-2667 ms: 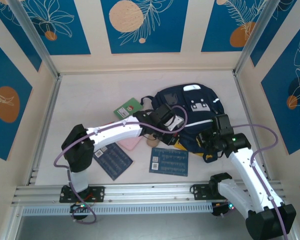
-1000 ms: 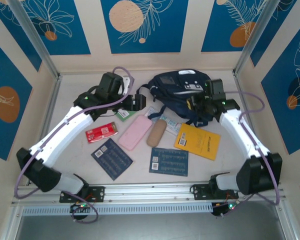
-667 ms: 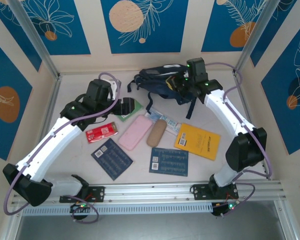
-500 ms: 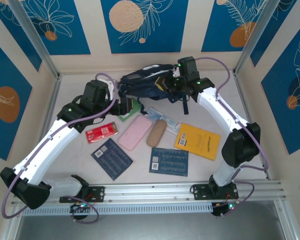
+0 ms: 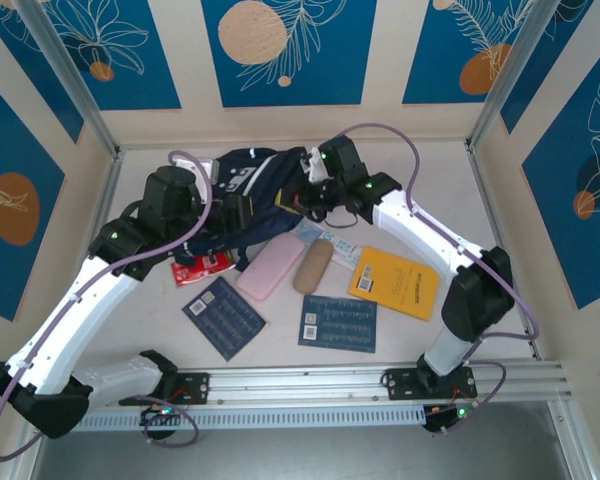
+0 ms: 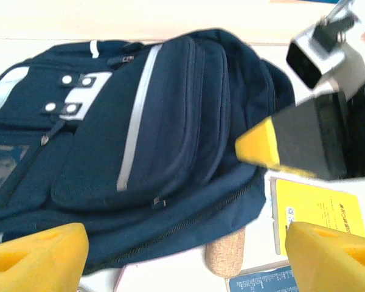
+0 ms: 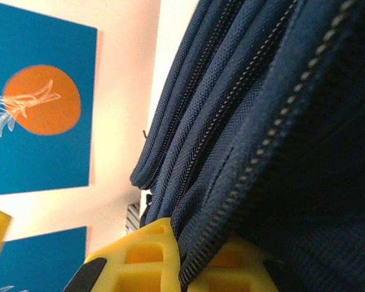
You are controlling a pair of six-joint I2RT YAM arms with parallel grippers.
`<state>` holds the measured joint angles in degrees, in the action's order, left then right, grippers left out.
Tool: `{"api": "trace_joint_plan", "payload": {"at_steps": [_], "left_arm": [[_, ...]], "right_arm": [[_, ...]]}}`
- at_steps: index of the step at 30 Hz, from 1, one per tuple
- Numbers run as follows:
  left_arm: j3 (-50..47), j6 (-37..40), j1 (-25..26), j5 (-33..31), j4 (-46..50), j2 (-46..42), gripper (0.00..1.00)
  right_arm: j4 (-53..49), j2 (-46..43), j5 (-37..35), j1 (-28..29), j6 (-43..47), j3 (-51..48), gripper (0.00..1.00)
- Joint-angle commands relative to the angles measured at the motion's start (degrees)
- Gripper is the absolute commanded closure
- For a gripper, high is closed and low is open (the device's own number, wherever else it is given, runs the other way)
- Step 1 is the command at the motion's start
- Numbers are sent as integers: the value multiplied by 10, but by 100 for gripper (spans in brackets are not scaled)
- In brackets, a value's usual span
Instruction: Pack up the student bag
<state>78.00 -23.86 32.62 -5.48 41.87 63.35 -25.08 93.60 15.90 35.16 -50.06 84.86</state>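
The student bag (image 5: pixel 248 178), dark navy with white stripes and patches, lies at the back of the table, left of centre. My right gripper (image 5: pixel 307 198) is at the bag's right edge. In the right wrist view its yellow fingers (image 7: pixel 140 258) are shut on a zippered edge of the student bag (image 7: pixel 280 109). My left gripper (image 5: pixel 234 214) hangs open just in front of the bag. In the left wrist view its yellow fingertips (image 6: pixel 39 255) stand far apart, with the student bag (image 6: pixel 140 140) ahead and nothing between them.
In front of the bag lie a red packet (image 5: pixel 202 266), a pink case (image 5: pixel 271 266), a cork-coloured case (image 5: pixel 313 266), a yellow booklet (image 5: pixel 395 282) and two blue cards (image 5: pixel 224 317) (image 5: pixel 338 322). Side rails and patterned walls bound the table.
My right gripper has dragged the bag from right of centre leftwards across the back of the table. My left arm has drawn back to the left, now open.
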Motion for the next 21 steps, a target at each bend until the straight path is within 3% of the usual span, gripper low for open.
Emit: {"api": "trace_joint_plan", "payload": {"at_steps": [1,3,4,6,10,14,17,21], "left_arm": [[1,9,-6,-10,27,-17,16],[0,9,-7,-3,27,-18,16],[-2,9,-7,0,26,-16,16],[-5,11,-7,16,25,-3,17],[0,20,-4,80,26,46,16],[25,38,12,105,42,107,16],[67,64,51,72,67,173,14],[146,94,110,22,109,279,12]], "right_arm": [[62,-105,-27,41,7,-80,100],[74,-139,-32,52,2,-134,100],[79,-154,-38,59,4,-159,94],[81,-176,-72,71,13,-203,47],[37,-237,-197,76,29,-274,26],[-12,-316,-295,54,22,-329,27],[-40,-367,-331,16,2,-363,33],[-48,-414,-311,-36,-4,-401,36]]}}
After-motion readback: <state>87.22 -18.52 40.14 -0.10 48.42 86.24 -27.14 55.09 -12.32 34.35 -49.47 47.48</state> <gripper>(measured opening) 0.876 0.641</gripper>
